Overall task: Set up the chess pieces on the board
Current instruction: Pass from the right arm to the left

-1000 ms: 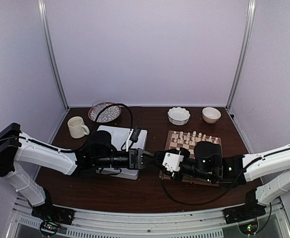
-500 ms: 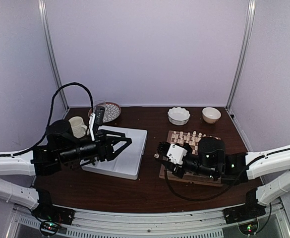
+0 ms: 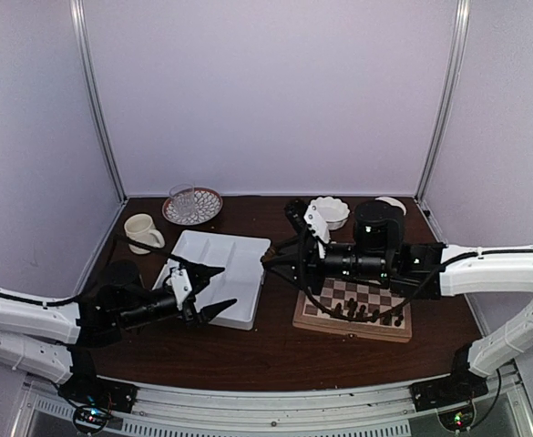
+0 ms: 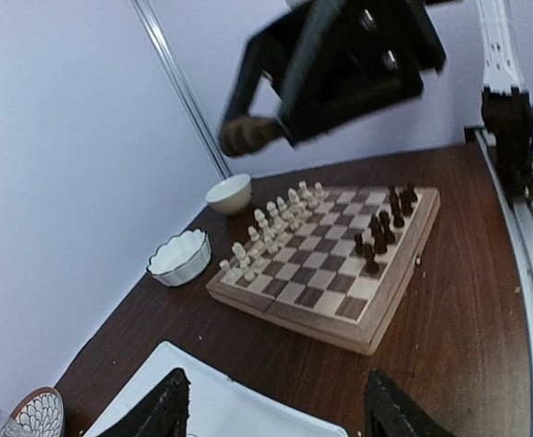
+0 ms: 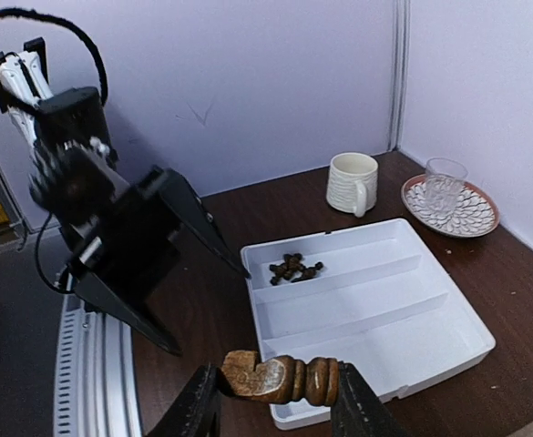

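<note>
Bench point(image 3: 275, 355): dark brown wood, carrying everything I list here. White tray point(image 5: 375, 319): split into long compartments, lying on the left half. Board point(image 4: 316, 278): checked wood with a tan border, flat on the right half, near the tray but not touching it. Right gripper point(image 5: 280, 375): raised above the bench between tray and board, jaws closed on one knight point(image 5: 289, 381). The knight lies crosswise between them, horse head toward one jaw and ringed base toward the other. Left gripper point(image 3: 224, 288): high over the tray's near part, jaws spread wide with nothing between them. Pale chessmen point(image 4: 271, 223): two ranks along the board's far side, not my concern. Dark chess pieces point(image 4: 382, 228): a handful stand on the board's near side. More sit in a loose heap point(image 5: 293, 269) in the tray compartment farthest from the board, touching one another. Handling, as I judge it: light, hard, smooth turned wood, sturdy under a firm pinch. Lying down they are apt to roll, and on their narrow bases they tip at a nudge. Best hold, I reckon, is across the waist just above the base, with the piece upright. From the heap I would take an outlying piece first. The held knight needs turning base-down before it can stand on a square.
</note>
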{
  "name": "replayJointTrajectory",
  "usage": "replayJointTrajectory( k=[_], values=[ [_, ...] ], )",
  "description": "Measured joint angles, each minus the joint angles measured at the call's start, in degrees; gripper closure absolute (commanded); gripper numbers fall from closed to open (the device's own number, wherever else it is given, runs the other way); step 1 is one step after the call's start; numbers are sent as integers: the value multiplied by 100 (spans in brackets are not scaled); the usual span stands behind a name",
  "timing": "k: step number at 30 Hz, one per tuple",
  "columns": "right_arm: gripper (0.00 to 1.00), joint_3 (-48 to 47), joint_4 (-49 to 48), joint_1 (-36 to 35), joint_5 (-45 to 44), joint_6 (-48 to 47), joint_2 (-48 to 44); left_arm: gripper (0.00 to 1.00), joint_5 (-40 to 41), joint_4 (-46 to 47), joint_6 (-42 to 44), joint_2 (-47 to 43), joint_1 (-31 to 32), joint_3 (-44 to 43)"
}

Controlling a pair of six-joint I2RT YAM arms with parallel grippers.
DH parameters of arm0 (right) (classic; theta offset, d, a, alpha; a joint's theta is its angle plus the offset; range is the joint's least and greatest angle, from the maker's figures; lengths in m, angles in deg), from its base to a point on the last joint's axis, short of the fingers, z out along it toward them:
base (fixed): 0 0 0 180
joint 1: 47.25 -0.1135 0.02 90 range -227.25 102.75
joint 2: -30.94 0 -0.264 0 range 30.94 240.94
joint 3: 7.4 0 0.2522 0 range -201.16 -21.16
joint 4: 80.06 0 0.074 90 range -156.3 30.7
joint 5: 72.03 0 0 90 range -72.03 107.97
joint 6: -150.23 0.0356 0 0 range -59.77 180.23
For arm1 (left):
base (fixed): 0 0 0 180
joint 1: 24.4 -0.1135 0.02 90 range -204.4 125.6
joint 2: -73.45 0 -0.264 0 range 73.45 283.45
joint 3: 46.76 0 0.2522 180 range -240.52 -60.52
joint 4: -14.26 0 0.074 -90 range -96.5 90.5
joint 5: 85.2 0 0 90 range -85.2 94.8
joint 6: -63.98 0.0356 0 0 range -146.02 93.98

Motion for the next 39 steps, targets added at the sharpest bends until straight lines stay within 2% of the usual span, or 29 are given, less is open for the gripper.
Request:
replayJointTrajectory(
  k=[5, 11, 17, 24, 31, 36, 39],
  values=[
    [79, -417, -42, 114, 1130, 881, 752, 34, -17, 1069, 841, 992, 0, 345],
    [79, -527, -168, 109, 1902, 1515, 1287, 35, -111, 2127, 1309, 1274, -2, 555],
    [78, -634, -437, 129, 2470, 2116, 1644, 43, -302, 2562, 1392, 1453, 0, 577],
    [78, -715, -616, 201, 2796, 2448, 1810, 59, -560, 3093, 1440, 1786, -2, 719],
    [79, -719, -953, 223, 3060, 2712, 2015, 61, -704, 3292, 1438, 1707, -2, 776],
    [78, -778, -1121, 227, 3220, 2872, 2238, 75, -813, 3311, 1423, 1670, -2, 776],
    [78, -778, -1200, 229, 3272, 2938, 2256, 73, -857, 3294, 1412, 1670, 0, 776]
  ],
)
